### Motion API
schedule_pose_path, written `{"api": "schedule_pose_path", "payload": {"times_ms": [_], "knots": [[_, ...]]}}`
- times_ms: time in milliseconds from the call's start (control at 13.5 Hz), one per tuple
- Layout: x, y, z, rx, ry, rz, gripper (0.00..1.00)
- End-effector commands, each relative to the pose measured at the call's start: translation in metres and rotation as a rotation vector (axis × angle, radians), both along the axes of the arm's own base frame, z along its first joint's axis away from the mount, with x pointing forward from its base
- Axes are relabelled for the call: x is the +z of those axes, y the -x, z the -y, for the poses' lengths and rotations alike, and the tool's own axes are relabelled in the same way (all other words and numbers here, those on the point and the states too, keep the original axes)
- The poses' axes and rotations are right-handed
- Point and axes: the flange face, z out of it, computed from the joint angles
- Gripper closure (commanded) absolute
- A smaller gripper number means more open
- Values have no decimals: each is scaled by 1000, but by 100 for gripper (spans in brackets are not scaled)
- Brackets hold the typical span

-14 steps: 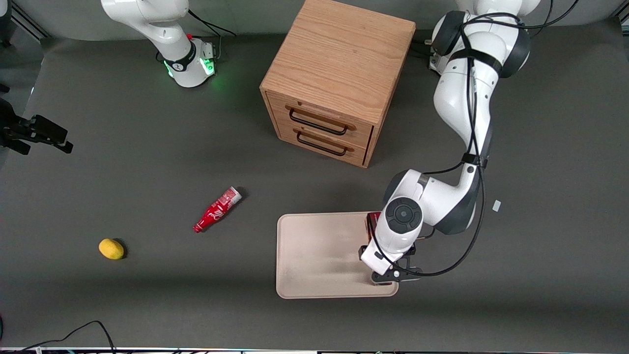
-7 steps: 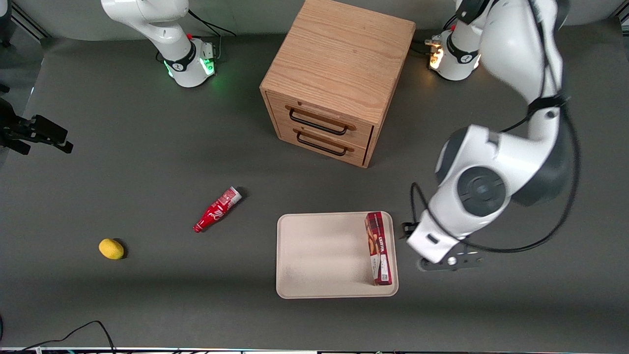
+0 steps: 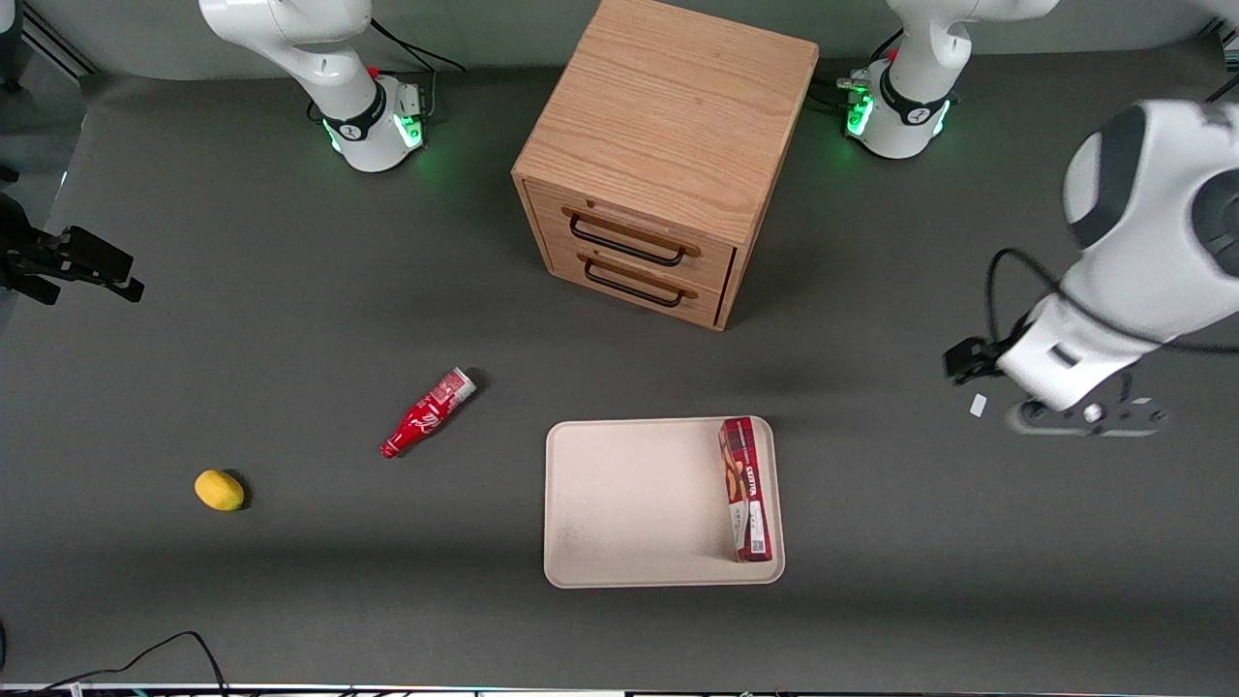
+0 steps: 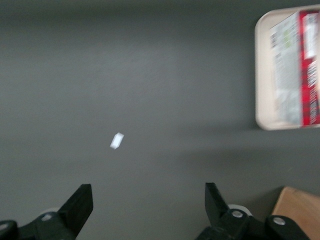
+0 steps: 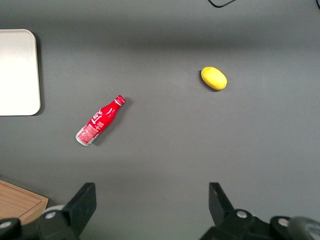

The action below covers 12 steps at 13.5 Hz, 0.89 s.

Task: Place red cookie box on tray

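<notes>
The red cookie box (image 3: 745, 489) stood on its long narrow side in the tray (image 3: 629, 503), along the rim nearest the working arm, so the placing looked done. The pincer (image 4: 148, 207) hung spread and empty above the bare surface (image 3: 920, 542), well apart from the tray.

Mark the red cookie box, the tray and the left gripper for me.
red cookie box (image 3: 745, 489): front view, middle of its top face.
tray (image 3: 629, 503): front view, bare floor beside the box.
left gripper (image 4: 149, 202): left wrist view, midway between its open fingers, over bare table, clear of the tray.
</notes>
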Motion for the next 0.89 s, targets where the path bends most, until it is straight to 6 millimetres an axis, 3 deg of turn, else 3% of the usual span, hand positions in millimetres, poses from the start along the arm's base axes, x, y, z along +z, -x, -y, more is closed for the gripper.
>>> {"api": "schedule_pose_path", "payload": {"times_ms": [0, 148, 222, 296, 519, 593, 815], "knots": [[22, 43, -65, -29, 7, -44, 0], [40, 56, -122, -109, 16, -49, 0], [43, 61, -141, -77, 19, -70, 0], [47, 62, -147, -64, 25, -83, 0], [56, 53, -148, -50, 42, -99, 0], [60, 52, -132, -45, 36, -121, 0], [64, 53, -115, 29, 12, -138, 0]]}}
